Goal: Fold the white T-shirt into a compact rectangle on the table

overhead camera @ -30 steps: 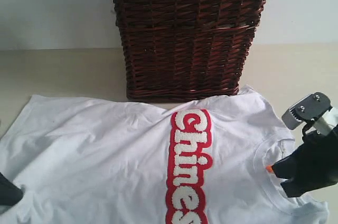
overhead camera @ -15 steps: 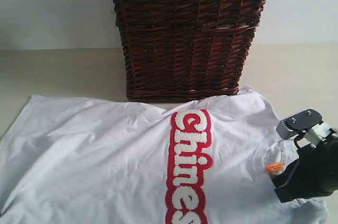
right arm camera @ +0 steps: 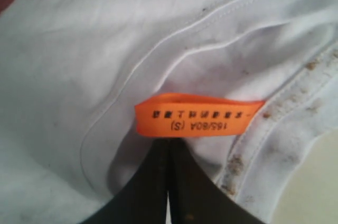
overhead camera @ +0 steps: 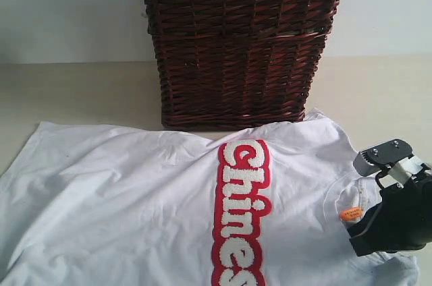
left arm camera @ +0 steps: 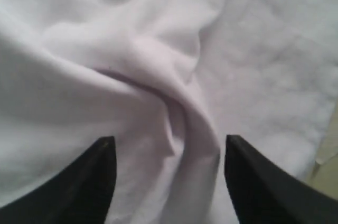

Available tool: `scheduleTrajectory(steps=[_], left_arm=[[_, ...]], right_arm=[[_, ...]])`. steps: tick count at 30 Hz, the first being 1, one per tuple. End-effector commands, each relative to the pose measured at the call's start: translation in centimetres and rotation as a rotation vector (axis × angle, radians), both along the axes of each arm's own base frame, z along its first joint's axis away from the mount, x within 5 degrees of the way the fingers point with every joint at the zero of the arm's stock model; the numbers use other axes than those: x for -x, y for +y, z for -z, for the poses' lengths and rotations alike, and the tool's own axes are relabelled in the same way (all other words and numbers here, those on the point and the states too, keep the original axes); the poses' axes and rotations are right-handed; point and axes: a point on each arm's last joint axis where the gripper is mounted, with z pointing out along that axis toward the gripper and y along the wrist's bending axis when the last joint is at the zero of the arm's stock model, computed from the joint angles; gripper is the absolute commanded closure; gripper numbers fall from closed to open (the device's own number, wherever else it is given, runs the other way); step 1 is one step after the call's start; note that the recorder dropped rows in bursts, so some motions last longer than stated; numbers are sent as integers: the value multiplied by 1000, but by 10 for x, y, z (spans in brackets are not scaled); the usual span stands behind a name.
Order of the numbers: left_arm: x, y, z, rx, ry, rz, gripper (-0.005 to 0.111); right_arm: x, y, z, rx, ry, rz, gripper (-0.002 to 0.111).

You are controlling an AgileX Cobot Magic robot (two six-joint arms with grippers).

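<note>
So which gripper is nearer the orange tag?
Right. Its shut fingers sit at the tag's edge; the left gripper is open over bunched shirt fabric, tag out of sight.

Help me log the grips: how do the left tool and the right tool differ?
The left tool stands open, a ridge of the white T-shirt between its fingers; the right tool is shut. The left tool is over plain cloth; the right tool points at the orange neck tag. Both have black fingers.
</note>
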Motion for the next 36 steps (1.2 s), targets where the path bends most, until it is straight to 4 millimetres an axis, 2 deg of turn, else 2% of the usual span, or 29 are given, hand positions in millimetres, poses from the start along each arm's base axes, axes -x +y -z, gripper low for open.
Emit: scheduleTrajectory(steps=[1, 4, 8, 11, 16, 26, 36], left_arm=[[-6, 1, -2, -18, -49, -57, 46], [-9, 3, -5, -47, -100, -62, 46], [-11, 5, -23, -86, -232, -85, 46], [-10, 4, -30, -85, -263, -85, 46], [-14, 1, -26, -37, -246, -144, 46], [-22, -1, -9, 6, -213, -187, 46], [-25, 0, -8, 8, -223, -215, 46]], right_arm=[[3, -9, 12, 113, 9, -10, 108], [3, -9, 12, 113, 9, -10, 108], [2, -10, 12, 124, 5, -6, 108], [0, -15, 13, 168, -10, 18, 108], [-4, -23, 14, 234, -16, 156, 108], [-7, -31, 14, 305, -51, 186, 108], [-9, -36, 13, 356, -75, 216, 108]])
